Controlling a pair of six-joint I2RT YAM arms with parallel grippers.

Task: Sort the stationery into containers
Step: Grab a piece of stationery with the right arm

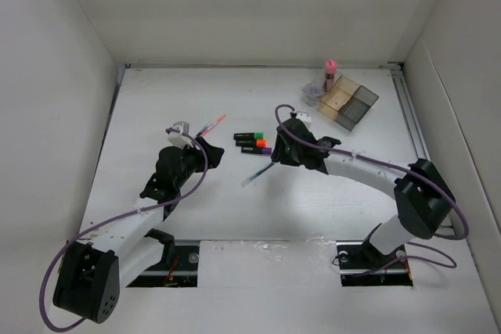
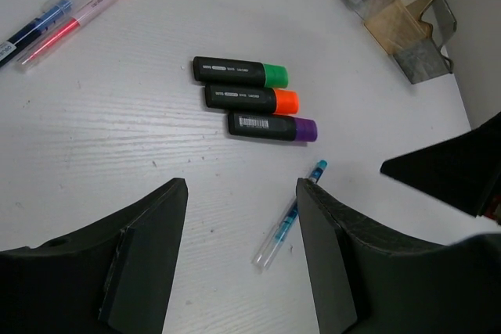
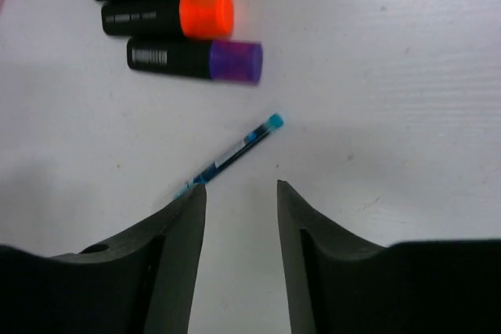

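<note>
Three short black markers (image 1: 252, 143) with green, orange and purple ends lie side by side mid-table, also in the left wrist view (image 2: 254, 103). A thin blue pen (image 1: 257, 174) lies just in front of them. My left gripper (image 2: 241, 185) hangs open above the table, with the blue pen (image 2: 290, 217) showing by its right finger. My right gripper (image 3: 241, 187) is open and empty, and the blue pen (image 3: 231, 152) lies beyond its left fingertip. The divided tray (image 1: 356, 107) stands at the back right.
A pink-red pen (image 2: 86, 9) and a dark blue pen (image 2: 31, 29) lie together at the far left. A pink-capped bottle (image 1: 329, 74) and a small round jar (image 1: 311, 96) stand at the tray's far-left side. White walls enclose the table.
</note>
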